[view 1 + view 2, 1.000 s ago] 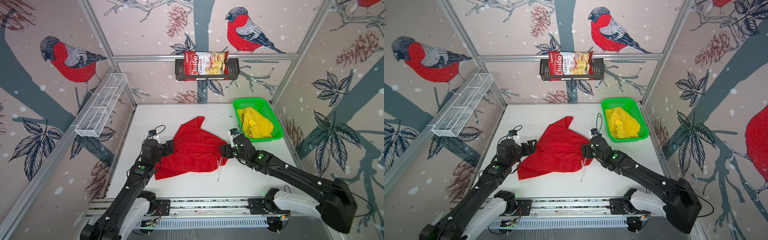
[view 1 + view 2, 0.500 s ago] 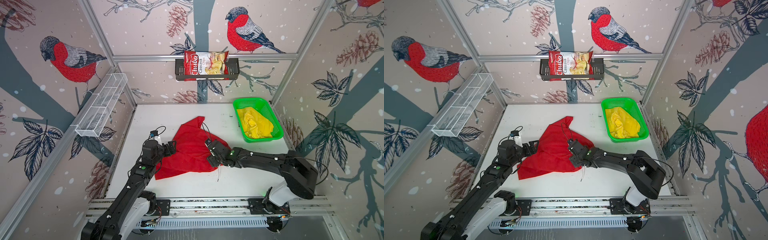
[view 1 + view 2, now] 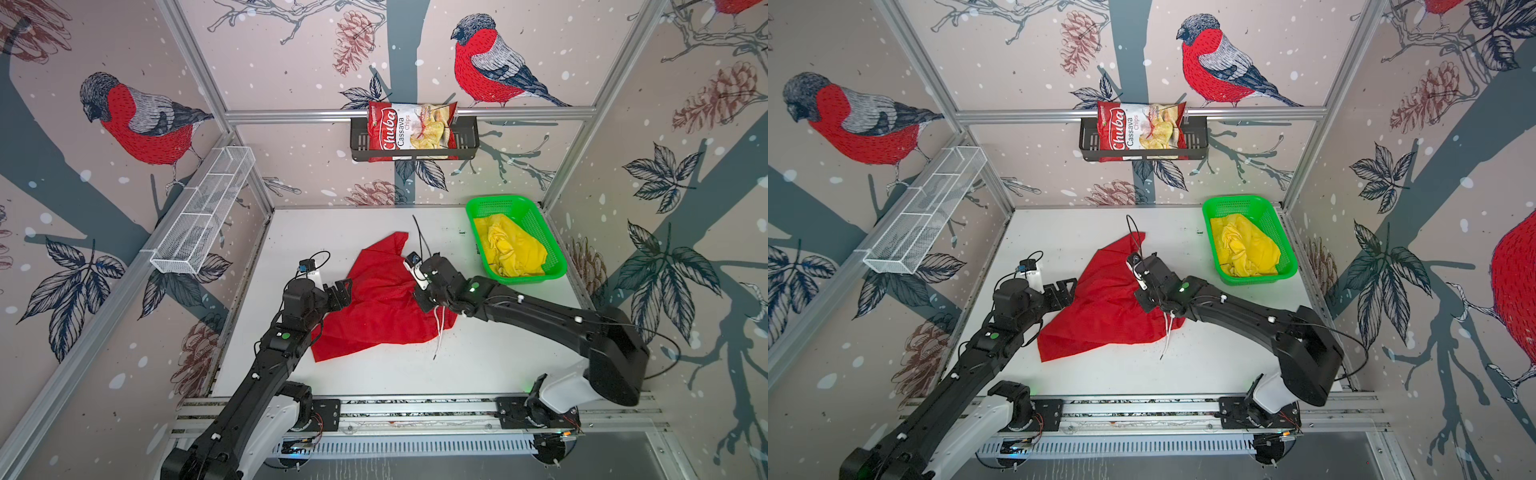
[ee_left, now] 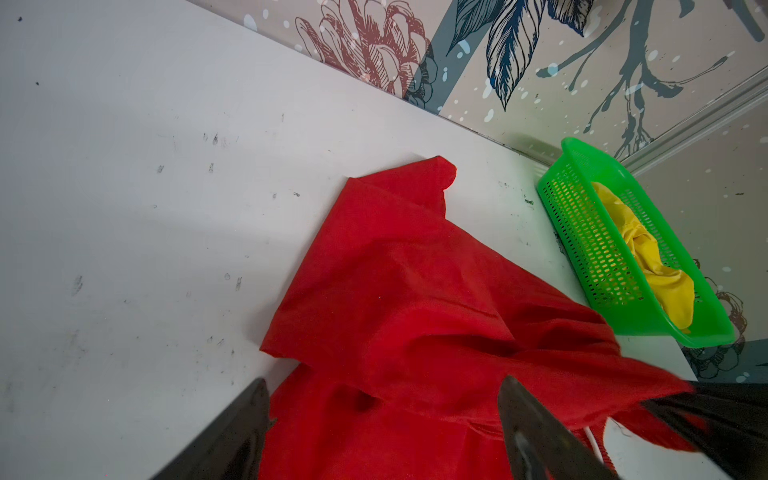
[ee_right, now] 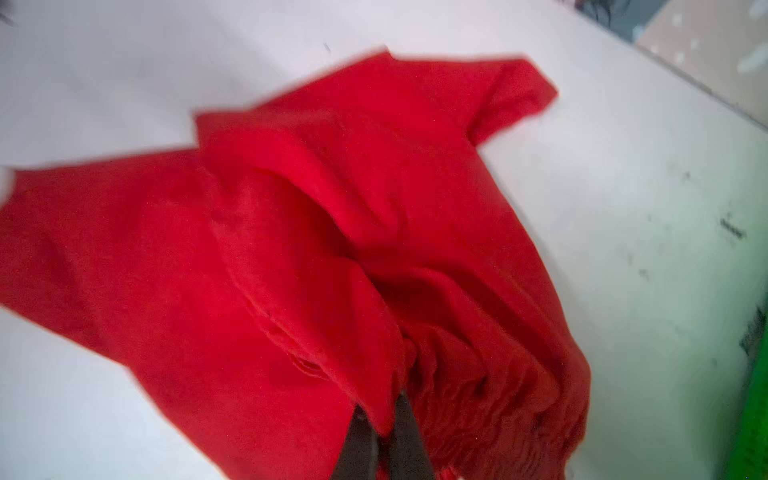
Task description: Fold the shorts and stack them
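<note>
Field notes. One surface carries everything: a white tabletop [image 3: 365,386], walled at the back and both sides. It is flecked with small dark scuffs, which I see plainest on the tabletop [image 4: 145,187] in the left wrist view.

Two things lie directly on it.
- **Red shorts** [image 3: 374,307] [image 3: 1100,316]: crumpled about the middle in both top views. One corner points toward the back wall, the near left corner lies flat, and the right side is bunched and raised. A white drawstring [image 3: 439,332] hangs from that bunch, its tip on the table.
- **Green basket** [image 3: 534,277]: in the far right corner, close by the right wall. I see a strip of bare table between it and the red cloth.
</note>
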Tool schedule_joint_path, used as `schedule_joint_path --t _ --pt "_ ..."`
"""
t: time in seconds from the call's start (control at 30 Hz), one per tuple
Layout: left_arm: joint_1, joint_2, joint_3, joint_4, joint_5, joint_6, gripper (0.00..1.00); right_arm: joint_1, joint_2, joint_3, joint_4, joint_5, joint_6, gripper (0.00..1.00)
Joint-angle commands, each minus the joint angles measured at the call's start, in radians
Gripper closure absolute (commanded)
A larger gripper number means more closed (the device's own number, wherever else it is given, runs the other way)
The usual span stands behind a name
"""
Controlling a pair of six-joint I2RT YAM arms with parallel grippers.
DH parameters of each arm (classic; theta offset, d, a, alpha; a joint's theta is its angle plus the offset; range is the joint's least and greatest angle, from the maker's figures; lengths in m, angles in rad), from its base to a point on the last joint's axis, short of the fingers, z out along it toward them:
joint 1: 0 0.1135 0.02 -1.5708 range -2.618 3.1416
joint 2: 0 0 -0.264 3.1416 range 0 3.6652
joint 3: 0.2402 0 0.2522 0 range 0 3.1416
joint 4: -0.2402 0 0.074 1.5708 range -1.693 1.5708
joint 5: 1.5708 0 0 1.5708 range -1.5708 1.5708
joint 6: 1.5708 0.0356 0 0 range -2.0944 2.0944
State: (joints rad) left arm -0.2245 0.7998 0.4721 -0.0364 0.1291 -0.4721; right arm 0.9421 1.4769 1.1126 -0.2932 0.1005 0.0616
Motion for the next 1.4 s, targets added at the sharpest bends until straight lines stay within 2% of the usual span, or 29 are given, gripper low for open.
schedule_joint_path --t 0.0,0.07,0.13,0.2,0.27,0.3,0.37,0.43,0.5,0.6,0.77,0.9,1.13,1.23,1.37 --pt "0.001 -0.013 0.024 0.015 -0.031 0.009 0.15 0.001 -0.070 0.070 0.051 -0.158 0.031 0.97" --pt "0.001 -0.025 0.038 0.006 -0.047 0.013 0.15 -0.014 -0.114 0.084 0.099 -0.191 0.065 0.98" --pt "0.001 -0.035 0.045 -0.001 -0.061 0.015 0.15 -0.073 -0.150 0.067 0.155 -0.203 0.136 0.99" --pt "0.001 -0.040 0.047 -0.005 -0.070 0.020 0.15 -0.201 -0.167 0.016 0.207 -0.214 0.270 0.98" --pt "0.001 -0.037 0.043 -0.002 -0.071 0.021 0.15 -0.348 -0.154 -0.065 0.253 -0.189 0.399 0.94" --pt "0.001 -0.033 0.039 0.002 -0.067 0.021 0.15 -0.404 -0.131 -0.096 0.265 -0.184 0.427 0.89" --pt "0.001 -0.019 0.028 0.017 -0.049 0.011 0.16 -0.509 -0.035 -0.116 0.251 -0.200 0.417 0.63" --pt "0.000 -0.003 0.011 0.042 -0.021 -0.002 0.16 -0.574 0.082 -0.038 0.118 -0.212 0.384 0.53" --pt "-0.004 0.010 -0.005 0.079 0.016 -0.010 0.17 -0.583 0.124 0.005 0.059 -0.204 0.357 0.40" --pt "-0.029 0.026 -0.012 0.099 0.028 -0.005 0.18 -0.561 0.032 -0.037 0.093 -0.205 0.355 0.26" --pt "-0.115 0.059 -0.027 0.147 0.026 0.023 0.18 -0.553 -0.161 -0.153 0.069 -0.206 0.413 0.26" --pt "-0.201 0.104 -0.052 0.241 0.114 0.068 0.24 -0.551 -0.330 -0.340 0.113 -0.282 0.482 0.26" --pt "-0.496 0.275 0.002 0.314 0.104 0.359 0.27 -0.569 -0.591 -0.667 0.294 -0.339 0.630 0.26" --pt "-0.573 0.391 0.038 0.344 0.136 0.468 0.30 -0.582 -0.657 -0.738 0.343 -0.363 0.655 0.27" --pt "-0.673 0.559 0.107 0.356 0.121 0.608 0.30 -0.607 -0.706 -0.776 0.332 -0.368 0.680 0.26"
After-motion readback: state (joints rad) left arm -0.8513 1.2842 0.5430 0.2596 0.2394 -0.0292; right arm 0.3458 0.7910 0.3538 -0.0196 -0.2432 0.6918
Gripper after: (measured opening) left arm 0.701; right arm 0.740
